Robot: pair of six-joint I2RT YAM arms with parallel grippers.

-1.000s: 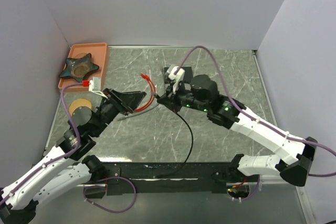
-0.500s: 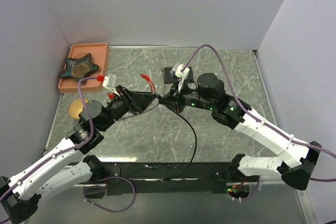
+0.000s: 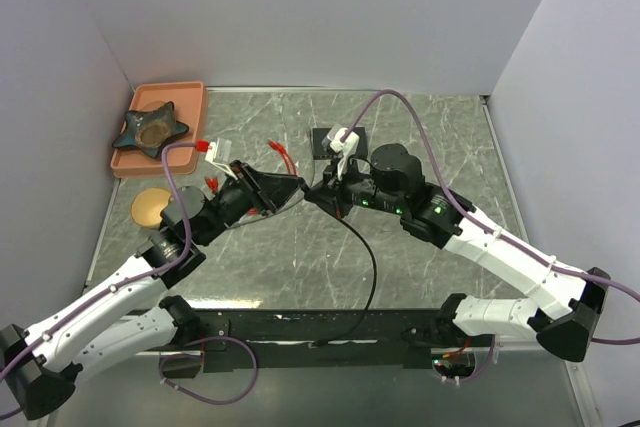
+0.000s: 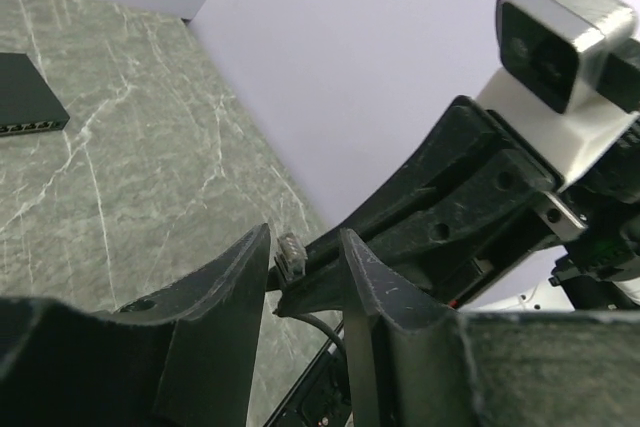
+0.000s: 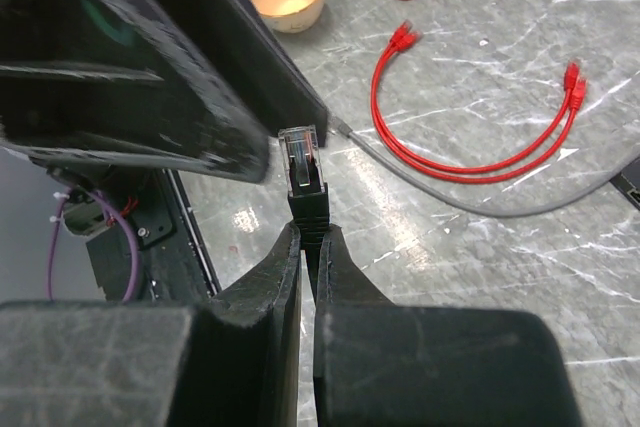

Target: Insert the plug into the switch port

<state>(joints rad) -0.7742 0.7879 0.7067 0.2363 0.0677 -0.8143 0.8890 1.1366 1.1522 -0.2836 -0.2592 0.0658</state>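
Observation:
A black cable's plug (image 5: 303, 162) with a clear tip sticks out of my right gripper (image 5: 308, 237), which is shut on the plug's black boot. In the top view the two grippers meet mid-table, right gripper (image 3: 316, 194) facing left gripper (image 3: 300, 190). My left gripper (image 4: 305, 237) is open, its jaws standing either side of the plug (image 4: 290, 252), which sits close to the left finger. The flat black switch (image 4: 25, 97) lies on the table farther back, its row of ports along its near edge. From above, the switch (image 3: 324, 137) is partly covered by the right wrist.
An orange tray (image 3: 196, 117) with a dark star-shaped dish (image 3: 150, 127) sits at the far left. A round wooden cup (image 3: 150, 207) stands beside the left arm. A red cable (image 5: 470, 162) and a grey cable (image 5: 480, 209) lie under the grippers. The black cable (image 3: 368, 257) trails toward the near edge.
The left arm has swung right toward the right gripper and its jaws have narrowed around the plug. The right gripper has stayed shut on the plug, shifting only slightly.

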